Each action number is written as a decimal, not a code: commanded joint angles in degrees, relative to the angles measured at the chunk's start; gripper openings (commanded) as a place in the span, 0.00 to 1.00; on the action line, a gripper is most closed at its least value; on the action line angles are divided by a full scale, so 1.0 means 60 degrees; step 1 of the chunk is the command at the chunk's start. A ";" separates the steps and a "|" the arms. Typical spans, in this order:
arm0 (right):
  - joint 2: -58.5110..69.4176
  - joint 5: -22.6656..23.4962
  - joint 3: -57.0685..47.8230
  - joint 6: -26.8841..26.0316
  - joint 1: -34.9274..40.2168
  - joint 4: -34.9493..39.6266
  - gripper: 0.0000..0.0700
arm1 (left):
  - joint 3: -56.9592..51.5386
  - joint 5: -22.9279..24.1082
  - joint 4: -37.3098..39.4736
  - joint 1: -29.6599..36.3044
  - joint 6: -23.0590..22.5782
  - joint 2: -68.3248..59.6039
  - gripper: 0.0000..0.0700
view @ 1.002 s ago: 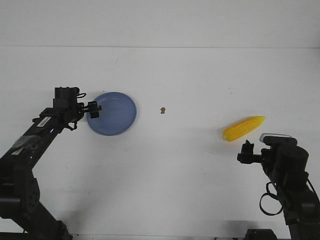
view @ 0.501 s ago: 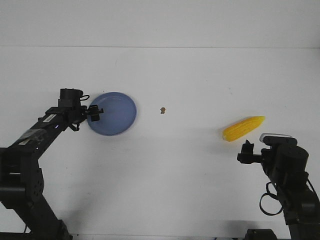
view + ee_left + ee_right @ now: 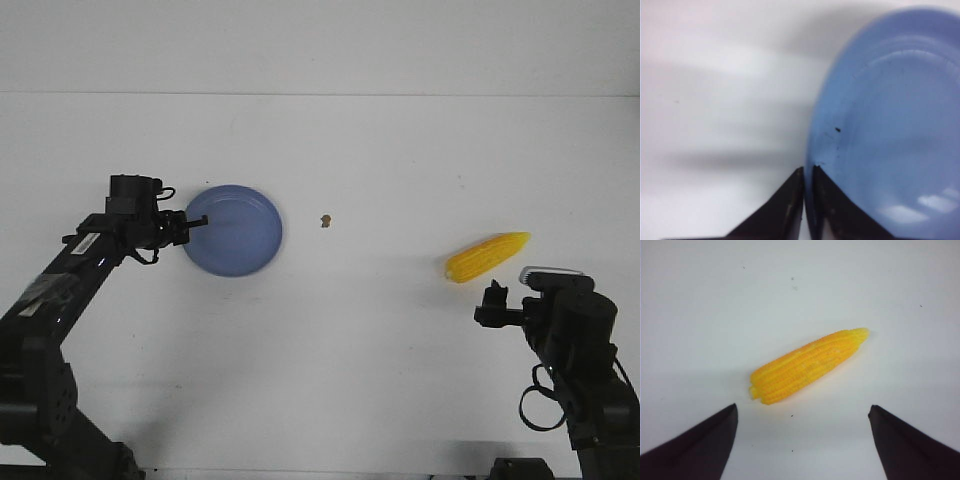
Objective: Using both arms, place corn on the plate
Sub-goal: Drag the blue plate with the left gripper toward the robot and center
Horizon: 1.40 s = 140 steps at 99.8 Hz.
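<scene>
Your left gripper (image 3: 807,200) is pinched on the plate's (image 3: 240,235) rim at centre-left of the front view, probably so you can drag it. The corn (image 3: 487,256) lies at mid-right on the table (image 3: 380,370), just beyond your wide-open right gripper (image 3: 802,440).

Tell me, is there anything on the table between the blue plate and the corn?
Only a tiny brown speck, nearer the plate than the corn. Otherwise the front view shows bare white table between them.
</scene>
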<state>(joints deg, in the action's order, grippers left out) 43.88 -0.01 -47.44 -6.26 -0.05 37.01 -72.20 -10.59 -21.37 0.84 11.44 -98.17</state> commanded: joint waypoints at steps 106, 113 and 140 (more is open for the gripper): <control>0.0062 0.0007 -0.0182 -0.0069 0.0015 -0.0095 0.79 | 0.3421 -0.0984 0.0922 0.4674 0.1756 0.2568 0.01; 0.0062 0.0007 -0.0182 -0.0069 0.0015 -0.0095 0.79 | 0.3603 -0.0885 0.1082 0.4717 0.1800 0.2568 0.02; 0.0062 0.0007 -0.0182 -0.0069 0.0015 -0.0098 0.79 | 0.3657 -0.0885 0.1078 0.4747 0.1792 0.2568 0.26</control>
<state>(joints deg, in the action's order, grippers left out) 43.88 -0.01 -47.44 -6.26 -0.05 37.01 -49.54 -15.90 -15.20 28.91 21.91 -82.41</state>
